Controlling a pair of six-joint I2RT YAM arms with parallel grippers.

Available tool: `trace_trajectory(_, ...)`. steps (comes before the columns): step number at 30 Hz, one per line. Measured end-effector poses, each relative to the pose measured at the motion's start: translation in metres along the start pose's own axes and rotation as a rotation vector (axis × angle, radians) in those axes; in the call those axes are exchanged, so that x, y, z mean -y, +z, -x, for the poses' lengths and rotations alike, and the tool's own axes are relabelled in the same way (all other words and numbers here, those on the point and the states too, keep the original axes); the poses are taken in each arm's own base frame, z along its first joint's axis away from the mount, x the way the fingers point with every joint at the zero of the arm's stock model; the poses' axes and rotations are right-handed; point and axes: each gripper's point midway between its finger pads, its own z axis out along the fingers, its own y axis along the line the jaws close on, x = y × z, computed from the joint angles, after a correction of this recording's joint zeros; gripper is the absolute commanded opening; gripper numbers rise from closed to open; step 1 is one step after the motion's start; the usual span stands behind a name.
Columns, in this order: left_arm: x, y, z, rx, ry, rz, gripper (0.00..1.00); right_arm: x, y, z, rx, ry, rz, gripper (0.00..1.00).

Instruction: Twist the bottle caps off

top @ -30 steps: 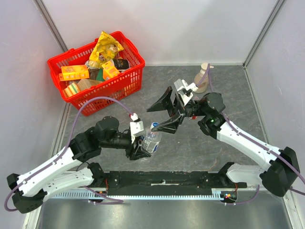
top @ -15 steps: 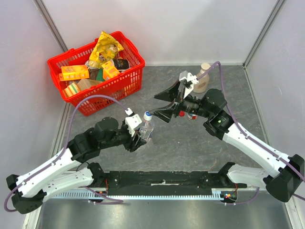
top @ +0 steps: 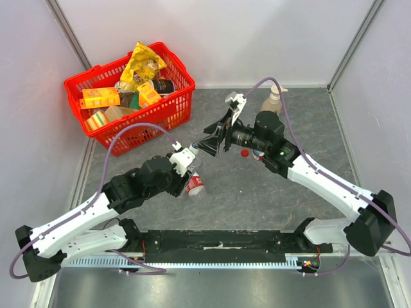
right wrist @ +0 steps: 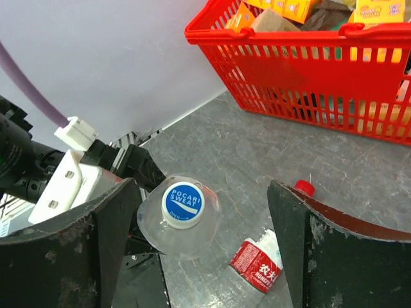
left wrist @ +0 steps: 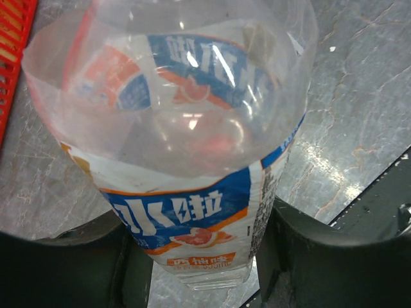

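One bottle clamped, cap free between open fingers

Far left on my overhead feed, the red basket of snack packs sits at the back-left of the table. Moving right, my left gripper is closed narrow on the clear bottle. Its fingers press either side of the white, blue and orange label, and it holds the bottle near the middle of the table. The bottle's cap, white with a blue logo, is on the neck and faces my right wrist camera.

My right gripper is spread wide, with one finger showing on each side of that cap and a clear gap on both sides. I cannot tell whether the tips are down at cap level or short of it.

Lower and to the right in the same view, a red-labelled bottle lies on its side on the table. A red cap peeks over the edge of my right finger; whether it sits on that bottle's neck I cannot tell. Far right, the beige pump dispenser stands by the back wall, beyond the right arm.
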Motion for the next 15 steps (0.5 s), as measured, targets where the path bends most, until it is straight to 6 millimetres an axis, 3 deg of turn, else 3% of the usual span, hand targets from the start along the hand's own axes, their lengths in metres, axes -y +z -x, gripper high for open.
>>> trace_trajectory(9,-0.005,0.005,-0.008,-0.043,0.008,0.037,0.02,-0.001,0.019,-0.023,-0.075,0.059,0.023,0.79)
trace_trajectory(15,-0.006,0.005,-0.008,-0.043,0.008,0.042,0.02,-0.003,0.024,-0.034,-0.109,0.074,0.032,0.59)
